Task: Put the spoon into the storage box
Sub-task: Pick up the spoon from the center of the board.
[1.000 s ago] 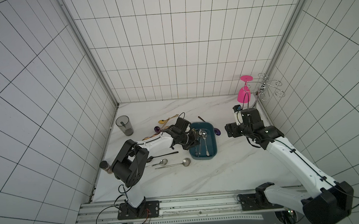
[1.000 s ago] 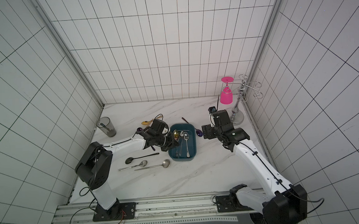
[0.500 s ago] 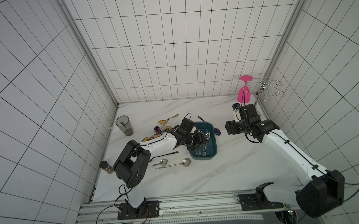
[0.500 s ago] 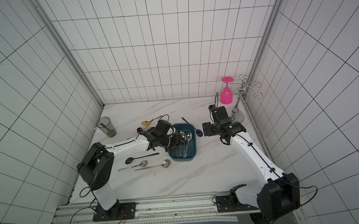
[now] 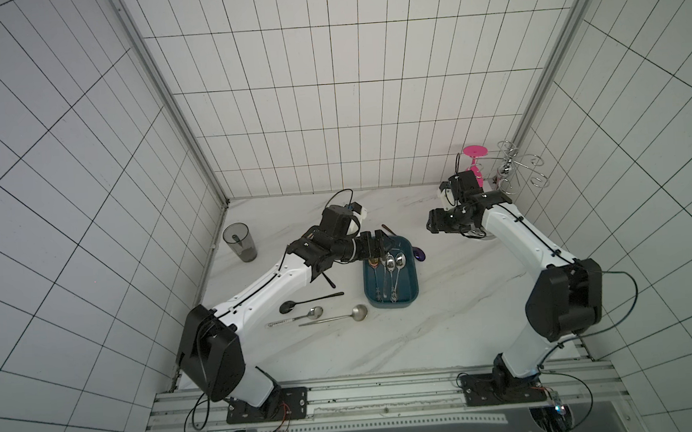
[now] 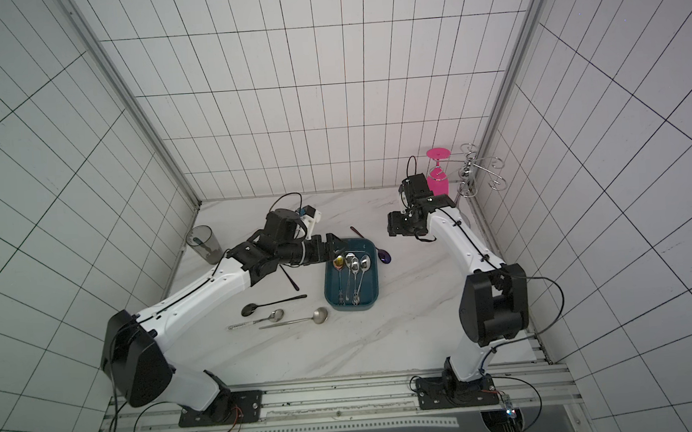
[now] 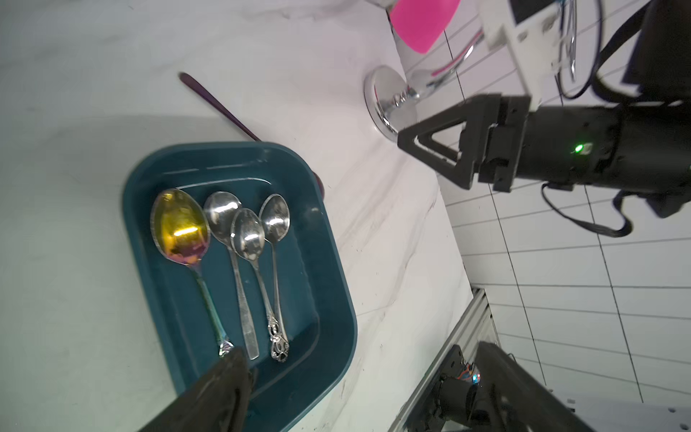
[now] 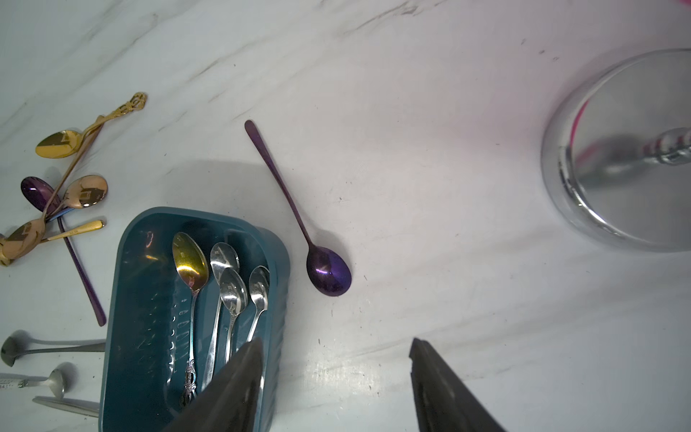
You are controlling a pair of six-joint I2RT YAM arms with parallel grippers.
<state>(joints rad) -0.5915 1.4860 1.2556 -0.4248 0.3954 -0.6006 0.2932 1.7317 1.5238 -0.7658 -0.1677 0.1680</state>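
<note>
- White-tiled booth, marble-look tabletop (image 5: 447, 322), spoons everywhere. The storage box (image 5: 410, 283) already has four in it: a gold-tinted spoon (image 7: 181, 228) next to three silver spoons (image 7: 246, 235), all lying flat with their bowls at the same end.
- The left gripper (image 5: 382, 246) hangs over the box's far end with its jaws spread wide and nothing in them. In the wrist view one fingertip (image 7: 232, 368) is right over the gold spoon's handle end. If it pulls out low, I'd bet it hooks that handle or the rim and drags the box.
- The right gripper (image 5: 432, 227) is empty too, jaws partly apart, above the purple spoon (image 8: 328, 271).
- That spoon's bowl sits just beside the box wall. A grab there could put a finger on the wall and shove the whole box.
- Its handle is thin and lies flat on slick stone, so it could easily skate out of the pinch.
- Both arms are working near the box's far end, so they might bump.
</note>
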